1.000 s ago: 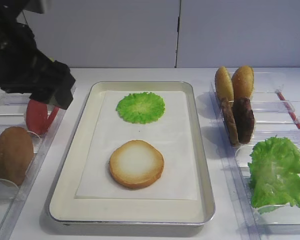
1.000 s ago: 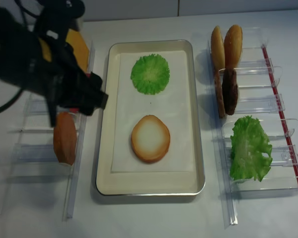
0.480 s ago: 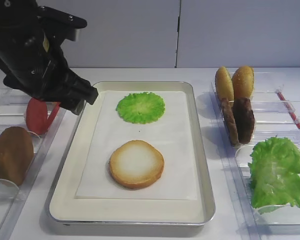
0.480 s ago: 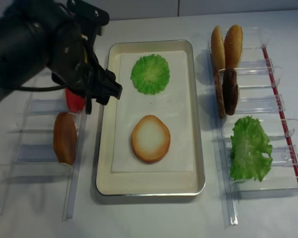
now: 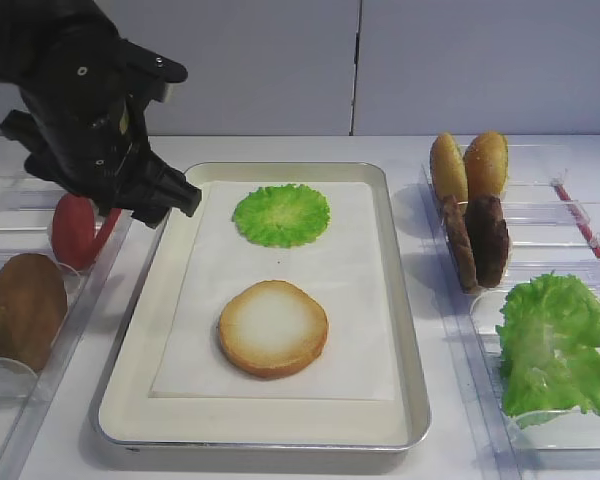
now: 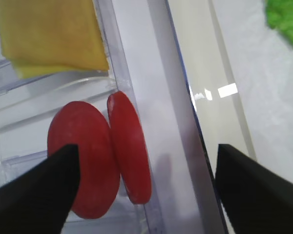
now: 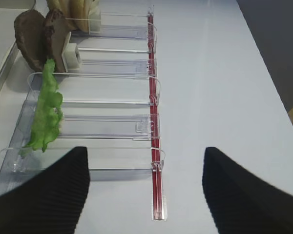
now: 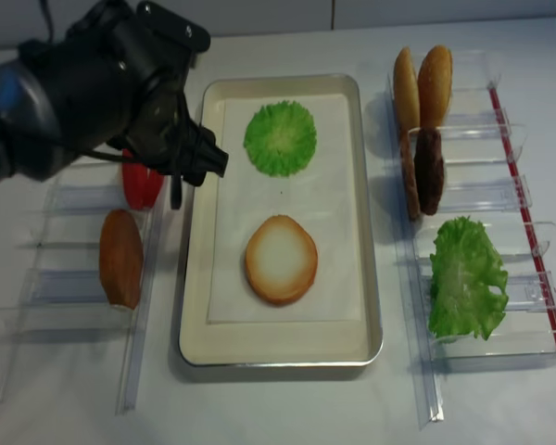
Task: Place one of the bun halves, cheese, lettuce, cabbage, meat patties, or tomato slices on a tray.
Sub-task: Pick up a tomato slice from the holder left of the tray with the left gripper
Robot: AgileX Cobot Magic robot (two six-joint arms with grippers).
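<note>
Shiny metal tray [image 5: 410,300] lined with matt white paper [image 5: 360,300]; clear glossy plastic racks [image 7: 107,92]; matt red tomato slices [image 6: 95,158].

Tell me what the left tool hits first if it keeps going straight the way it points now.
Most likely the tomato slices. The left tool is open, its fingers straddling the two upright red discs and the clear rack wall beside the tray. Depth is unclear, so which of the two slices comes first is uncertain.

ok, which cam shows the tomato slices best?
Left wrist: both tomato slices fill the frame, upright side by side in the clear rack. Both exterior high views show only a red sliver beside the arm. Right wrist shows none.
</note>
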